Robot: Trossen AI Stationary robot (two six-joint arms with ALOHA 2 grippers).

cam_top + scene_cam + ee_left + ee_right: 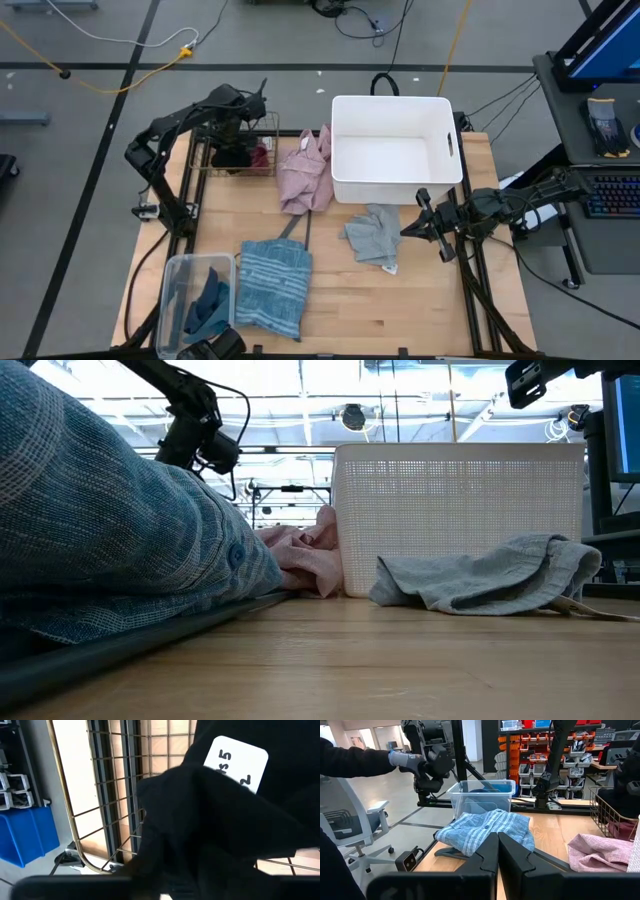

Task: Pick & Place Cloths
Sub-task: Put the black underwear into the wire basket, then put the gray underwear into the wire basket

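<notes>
My left gripper (243, 128) is down in the wire basket (205, 168) at the table's far left, right at a black cloth (232, 155). That cloth (210, 830) and its white label fill much of the right side of the left wrist view. A maroon cloth (262, 158) lies beside it in the basket. A pink cloth (303, 175) lies against the white bin (395, 98). A grey cloth (373, 237) lies flat in front of the bin. The blue-striped cloth (272, 285) lies near the front edge. My right gripper (412, 228) hovers shut just right of the grey cloth.
A clear box (190, 290) at the near left corner holds a teal cloth (208, 305). A thin hanger (298, 228) sticks out from under the striped cloth. Bare wood lies between the grey cloth and the near edge. A person's gloved hand (400, 757) shows beyond the table.
</notes>
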